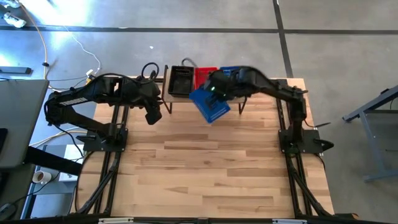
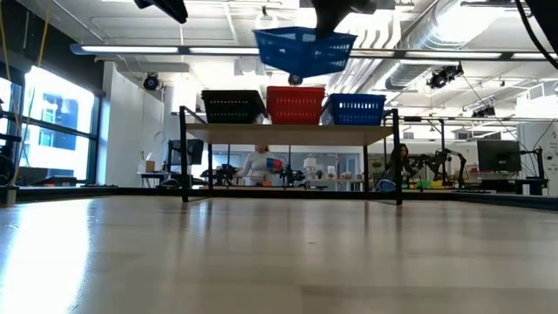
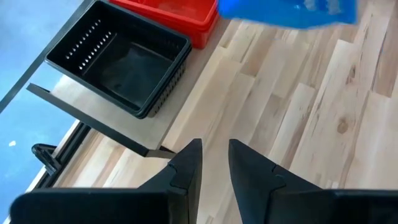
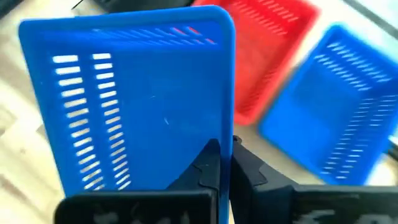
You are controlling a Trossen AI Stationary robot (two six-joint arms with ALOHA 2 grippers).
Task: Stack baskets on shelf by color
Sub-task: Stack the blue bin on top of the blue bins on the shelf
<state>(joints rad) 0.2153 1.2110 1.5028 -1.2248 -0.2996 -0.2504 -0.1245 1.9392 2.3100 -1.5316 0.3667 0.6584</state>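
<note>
Gripping a blue basket (image 1: 209, 104) by its rim, right gripper (image 4: 225, 163) clamped, above the shelf (image 2: 292, 133); left gripper (image 3: 214, 163) slightly apart, empty, near shelf's black-basket (image 1: 180, 80) end.

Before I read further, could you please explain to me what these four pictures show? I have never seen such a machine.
It is a robot with two dark arms at a wooden table; each ends in a two-finger gripper. One picture looks down from above, one looks level across the table, and two come from cameras on the wrists. At the table's far edge stands a low shelf carrying a black basket, a red basket and a blue basket side by side. The right gripper is shut on the rim of a second blue basket, held in the air above the shelf. The left gripper holds nothing, near the shelf's black-basket end.
</note>
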